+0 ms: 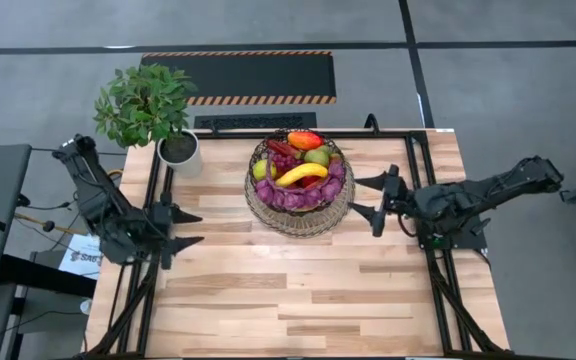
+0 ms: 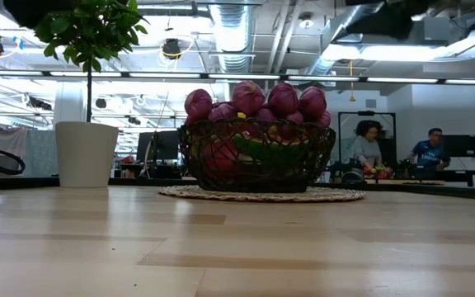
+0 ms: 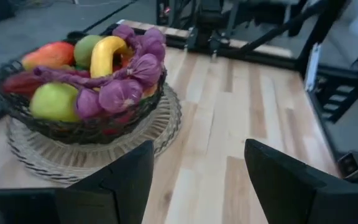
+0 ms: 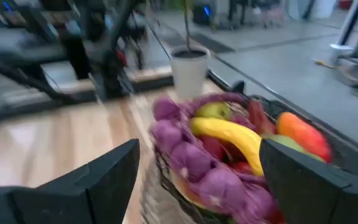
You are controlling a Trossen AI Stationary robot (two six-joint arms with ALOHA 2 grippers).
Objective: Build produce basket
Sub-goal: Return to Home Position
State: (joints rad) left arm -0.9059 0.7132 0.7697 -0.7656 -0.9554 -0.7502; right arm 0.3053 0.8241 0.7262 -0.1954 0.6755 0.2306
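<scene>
Sitting toward twelve o'clock on the counter (image 1: 298, 290): basket (image 1: 258, 205), brimming with produce (image 1: 290, 196) (banana (image 1: 301, 174) on top). Hovering just at its three o'clock: right hand (image 1: 354, 195), fingers spread apart. Waiting at the counter's nine o'clock edge: left hand (image 1: 200, 228), likewise spread.

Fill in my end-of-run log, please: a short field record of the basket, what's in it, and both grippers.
basket: on round woven mat, far centre of table, full
top produce: yellow banana, purple string, green apple
left gripper: open, empty, near left edge
right gripper: open, empty, just right of basket
potted plant: far left
</scene>
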